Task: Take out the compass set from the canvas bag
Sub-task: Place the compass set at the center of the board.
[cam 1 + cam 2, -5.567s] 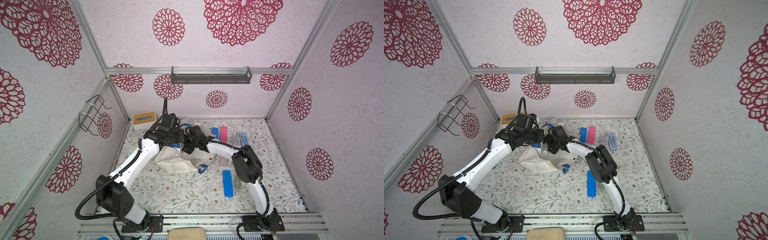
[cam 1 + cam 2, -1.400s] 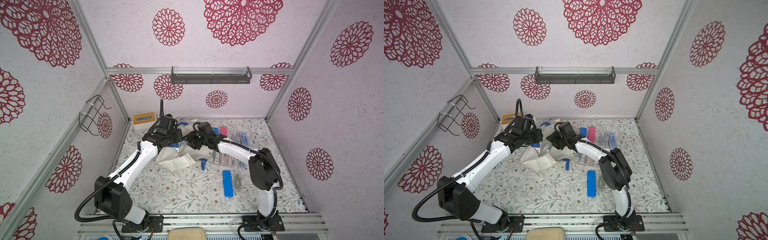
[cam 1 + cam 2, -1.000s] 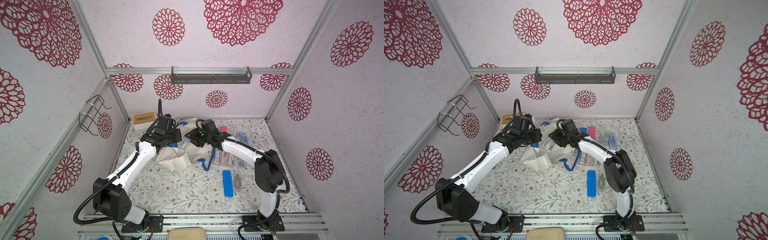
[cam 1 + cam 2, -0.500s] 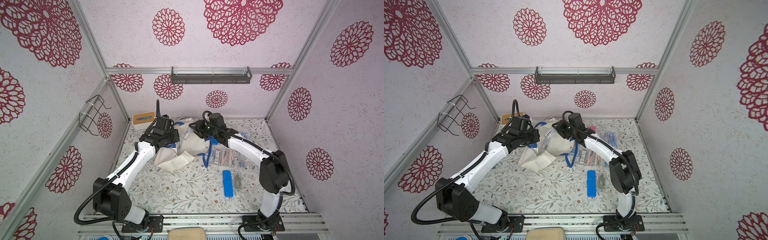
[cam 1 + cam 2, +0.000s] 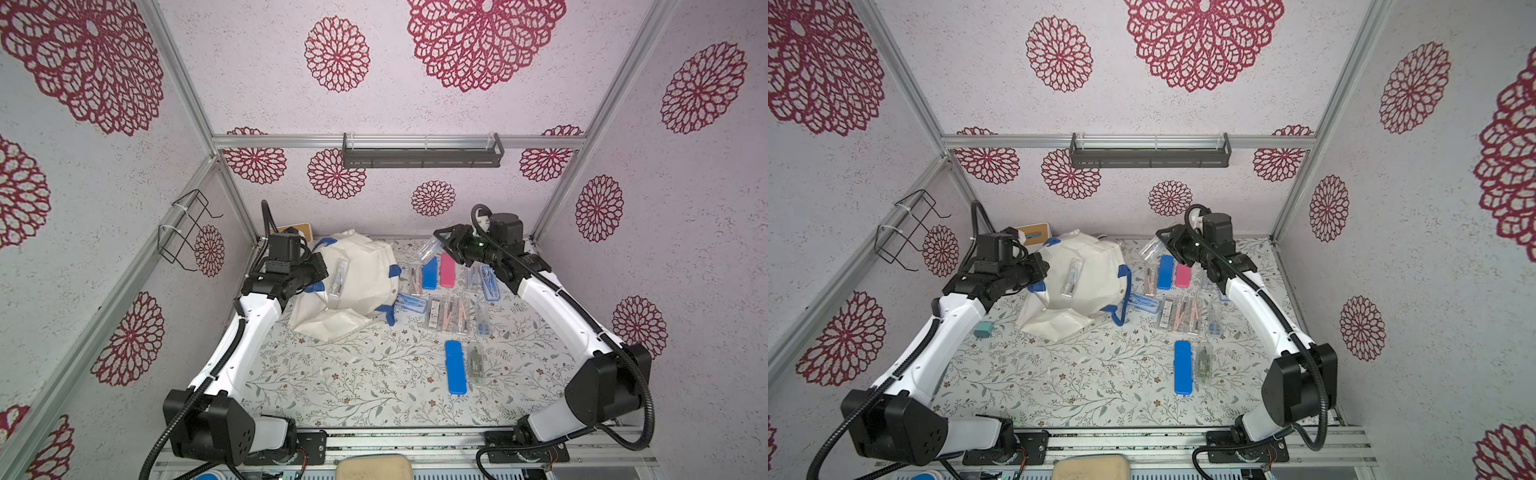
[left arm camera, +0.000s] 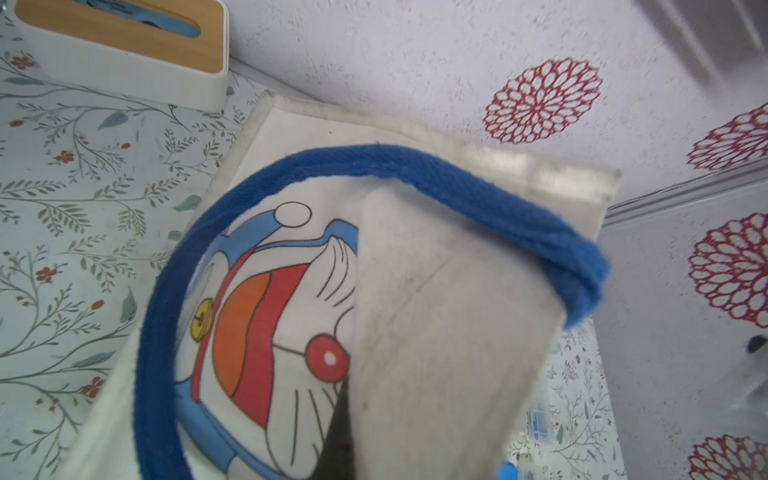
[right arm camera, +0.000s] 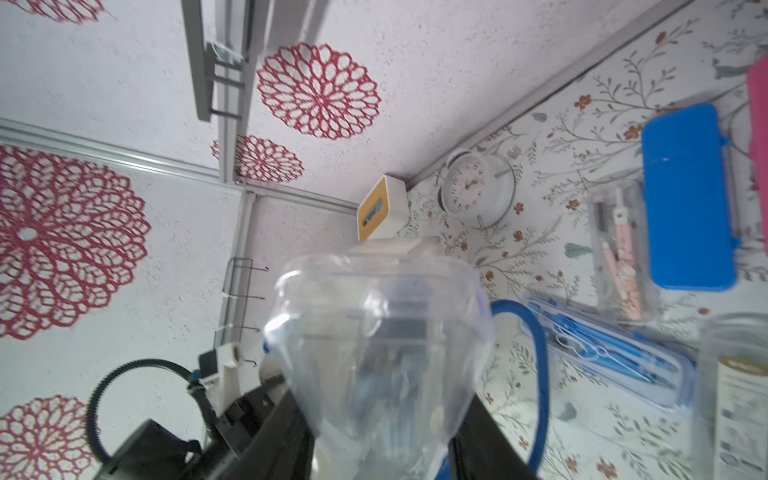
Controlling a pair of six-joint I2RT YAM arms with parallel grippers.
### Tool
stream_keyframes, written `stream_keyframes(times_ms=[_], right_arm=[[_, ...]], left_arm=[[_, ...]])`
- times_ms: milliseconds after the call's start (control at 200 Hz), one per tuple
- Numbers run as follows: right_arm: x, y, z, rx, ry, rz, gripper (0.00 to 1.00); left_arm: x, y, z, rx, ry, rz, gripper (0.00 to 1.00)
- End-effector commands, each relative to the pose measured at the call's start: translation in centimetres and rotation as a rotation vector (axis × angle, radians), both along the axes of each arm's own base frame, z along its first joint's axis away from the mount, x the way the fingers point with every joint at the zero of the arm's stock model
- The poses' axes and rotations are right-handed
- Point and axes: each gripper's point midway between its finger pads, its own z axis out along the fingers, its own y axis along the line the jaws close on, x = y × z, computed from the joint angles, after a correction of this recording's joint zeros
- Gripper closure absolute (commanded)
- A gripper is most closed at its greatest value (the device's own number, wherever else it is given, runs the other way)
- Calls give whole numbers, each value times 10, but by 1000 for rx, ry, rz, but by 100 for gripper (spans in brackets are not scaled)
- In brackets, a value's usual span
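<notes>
Floral-patterned tabletop (image 5: pixel 332 382). On it: slumped off-white canvas bag with blue straps (image 5: pixel 357 282); wood-topped white tissue box (image 5: pixel 297 230), far left corner; round white alarm clock (image 7: pixel 478 189); blue hard case (image 5: pixel 429 273) beside pink hard case (image 5: pixel 447 270); row of clear plastic cases (image 5: pixel 451 313); long blue case (image 5: pixel 455 368), slim clear case (image 5: pixel 473 365) alongside.

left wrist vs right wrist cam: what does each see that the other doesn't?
Left wrist only: the cartoon print on the canvas bag.
Right wrist only: a clear case held in the right gripper, a white clock, a blue case and a boxed blue compass set on the table.
Both: the wood-topped white box, a blue strap of the bag, the floral tabletop.
</notes>
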Motion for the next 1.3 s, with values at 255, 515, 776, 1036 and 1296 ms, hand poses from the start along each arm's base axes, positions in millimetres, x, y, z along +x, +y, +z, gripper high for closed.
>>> stream_keyframes(times_ms=[255,515,776,1036,1296], right_arm=[[-96,39,-167,-340,343,355,72],[-128,67,-245,-501,481,410,72],[-130,48,-289,-645,591,374,70],[-127,38,-278,-682,579,335,41],[-107,21,-214,-585,482,187,35]], left_arm=[[2,14,63,-142,-203,9,100],[-2,5,56,-172,-157,-39,100],[-13,1,41,-172,-101,-44,100],[-17,-10,39,-175,-100,-91,100],[-18,-25,40,-178,-117,-139,100]])
